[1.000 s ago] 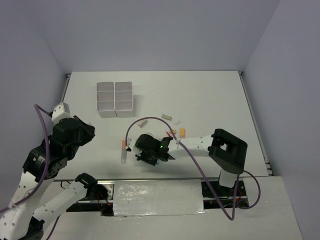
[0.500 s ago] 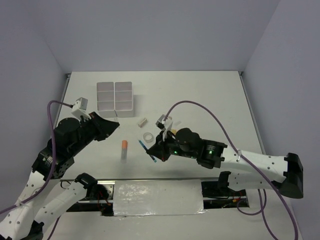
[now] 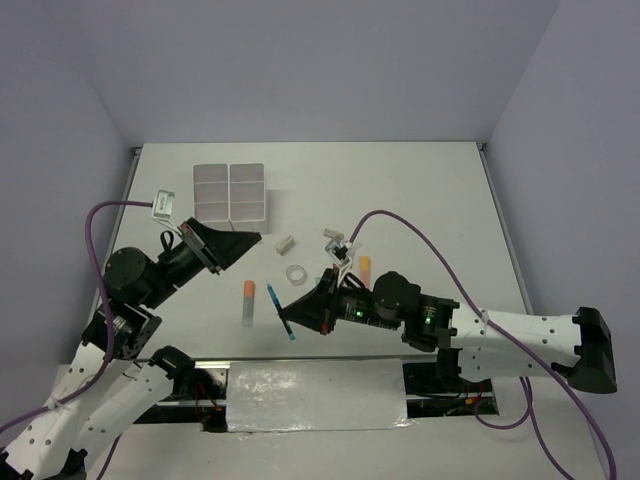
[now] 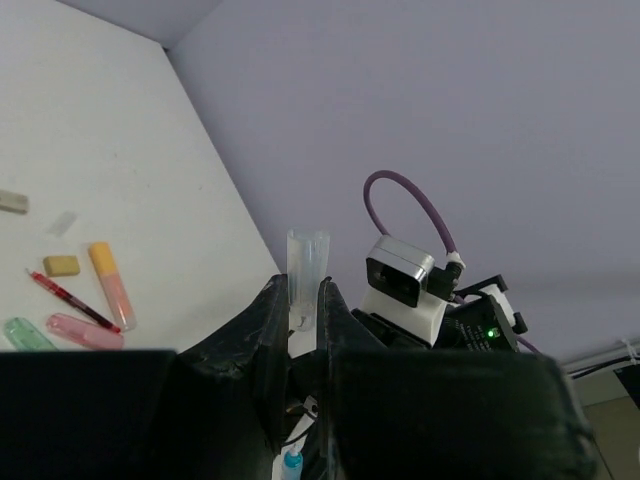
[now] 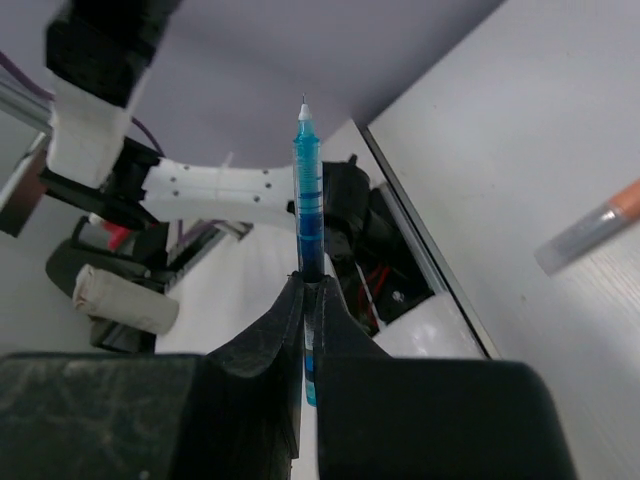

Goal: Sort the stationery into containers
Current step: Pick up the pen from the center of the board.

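Note:
My right gripper (image 3: 298, 311) is shut on the thin blue pen (image 3: 279, 313) and holds it above the table's near middle. In the right wrist view the pen (image 5: 308, 190) stands tip-up out of the shut gripper (image 5: 308, 281). My left gripper (image 3: 252, 239) points right, just in front of the white six-compartment organiser (image 3: 230, 197). In the left wrist view it (image 4: 297, 284) is shut on a clear pen cap (image 4: 306, 270). An orange-tipped marker (image 3: 248, 299), a clear tape ring (image 3: 296, 272) and a beige block (image 3: 284, 243) lie between the grippers.
More stationery lies right of centre: an orange marker (image 3: 365, 266), pink (image 4: 85, 331) and green (image 4: 22, 333) sticks, a red pen (image 4: 65, 298), small blocks (image 4: 61, 265). The right arm's purple cable (image 3: 400, 222) arches over them. Walls close the table's far and side edges.
My right gripper has lifted the blue pen off the table. My left gripper has swung up and right, toward the pen.

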